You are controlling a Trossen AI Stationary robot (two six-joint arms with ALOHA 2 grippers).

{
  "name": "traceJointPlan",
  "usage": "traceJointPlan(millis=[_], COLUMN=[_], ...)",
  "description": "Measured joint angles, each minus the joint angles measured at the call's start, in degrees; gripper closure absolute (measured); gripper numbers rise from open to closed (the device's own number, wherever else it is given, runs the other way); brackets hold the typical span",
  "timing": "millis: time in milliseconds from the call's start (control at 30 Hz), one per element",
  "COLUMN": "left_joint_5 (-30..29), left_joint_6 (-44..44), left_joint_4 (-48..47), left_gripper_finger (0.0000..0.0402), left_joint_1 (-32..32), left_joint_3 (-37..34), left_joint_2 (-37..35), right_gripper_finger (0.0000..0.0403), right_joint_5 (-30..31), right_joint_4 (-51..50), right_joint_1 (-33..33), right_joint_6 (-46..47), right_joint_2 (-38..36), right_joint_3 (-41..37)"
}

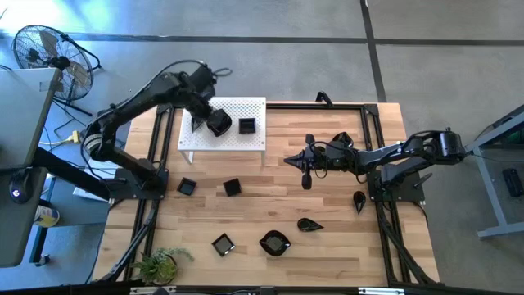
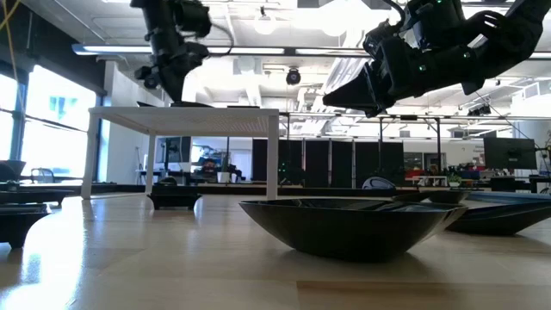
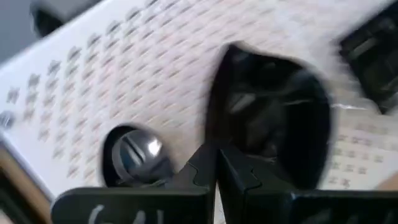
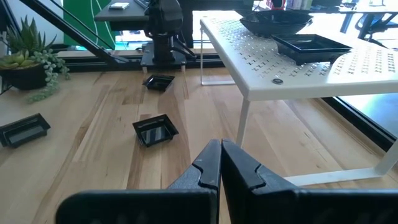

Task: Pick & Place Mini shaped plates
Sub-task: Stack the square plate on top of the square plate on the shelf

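A white perforated board [image 1: 233, 139] stands on legs at the table's far left. On it lie a rounded black mini plate [image 3: 273, 118] and a square one [image 1: 246, 125]. My left gripper [image 3: 216, 163] hangs shut over the board, pointing steeply down beside the rounded plate's rim, with nothing between its fingers. Several more black plates rest flat on the wood, among them three square ones [image 4: 155, 130] [image 4: 158, 82] and a wavy one [image 1: 274, 242]. My right gripper [image 4: 219, 160] hovers shut above the table's middle, holding nothing.
A potted plant [image 1: 160, 264] sits at the near left corner. Black frame rails [image 1: 147, 205] run along both table sides. A wide black dish [image 2: 344, 226] lies close in front of the low camera. Bare wood lies between the board and the near plates.
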Motion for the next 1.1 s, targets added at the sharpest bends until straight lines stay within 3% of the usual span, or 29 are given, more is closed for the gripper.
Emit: traceJointPlan(millis=[233,433,567,800,1100], left_joint_5=[-3.43,-6.35,-6.45,-4.02,-4.65], left_joint_6=[3.05,11.08,15.99,15.78,16.30], left_joint_4=[22.88,44.76,61.66,92.67,107.79], left_gripper_finger=[0.0401,0.0401,0.0401,0.0401,0.0401], left_joint_1=[-12.54,-24.44,-30.28,-35.50,-40.50], left_joint_3=[-5.58,-13.50,-20.92,-36.46,-48.84], left_joint_2=[-6.89,-7.79,-7.97,-7.92,-7.90], right_gripper_finger=[0.0402,0.0402,0.0402,0.0402,0.0402], right_joint_5=[0.00,0.00,0.00,-0.05,-0.89], right_joint_4=[0.00,-0.01,0.00,0.45,2.99], right_joint_1=[0.02,0.02,0.02,0.01,0.00], right_joint_6=[0.01,0.02,0.02,0.36,9.92], right_joint_2=[0.00,0.00,0.00,-0.01,0.00], right_joint_3=[0.00,0.00,0.00,0.00,0.01])
